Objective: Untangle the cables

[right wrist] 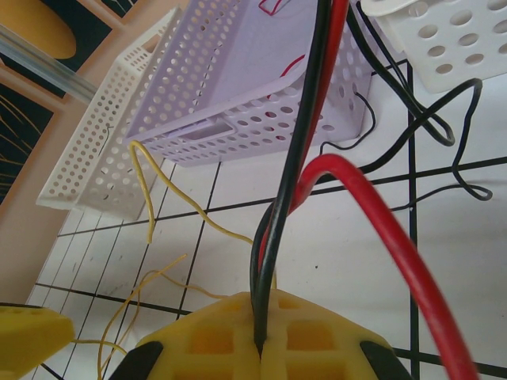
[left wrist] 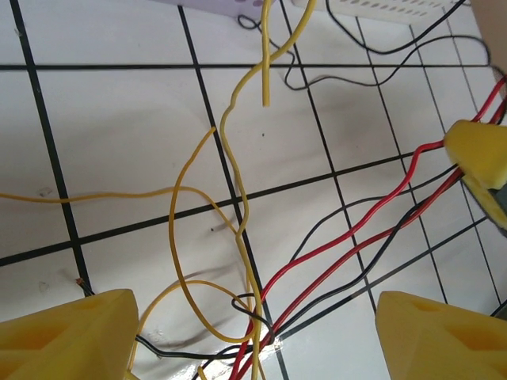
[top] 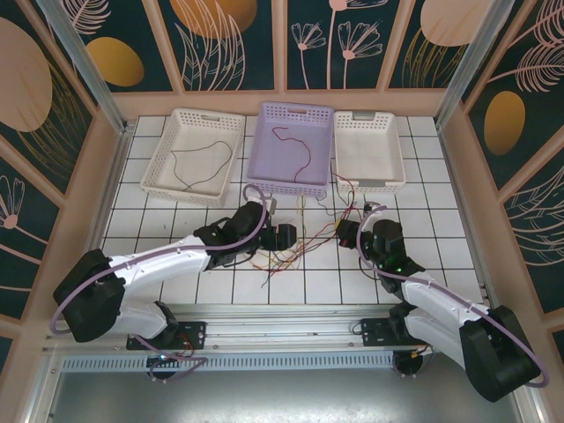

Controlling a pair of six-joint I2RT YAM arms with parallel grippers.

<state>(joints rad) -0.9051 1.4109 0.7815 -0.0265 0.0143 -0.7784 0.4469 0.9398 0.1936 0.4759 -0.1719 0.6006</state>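
From above, three baskets are standing in a row: the left basket (top: 216, 132) is holding one black cable (top: 203, 148), the lavender basket (top: 269, 167) one red cable (top: 304, 157), beside the right basket (top: 368, 150). The tangled cables (top: 284, 257) are lying on the tiles (top: 423, 220) between the left gripper (top: 286, 238) and the right gripper (top: 345, 231). The left wrist view is adding that the left gripper (left wrist: 253, 340) is gaping wide, gripping nothing, over yellow, black and two red cables (left wrist: 360, 215). The right wrist view is adding that the right gripper (right wrist: 257, 336) is clamping red and black cables (right wrist: 305, 134).

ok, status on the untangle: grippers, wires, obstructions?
Left gripper open above the tangle of thin yellow, red and black wires. Right gripper shut on red and black strands. Black loops near the lavender perforated basket.
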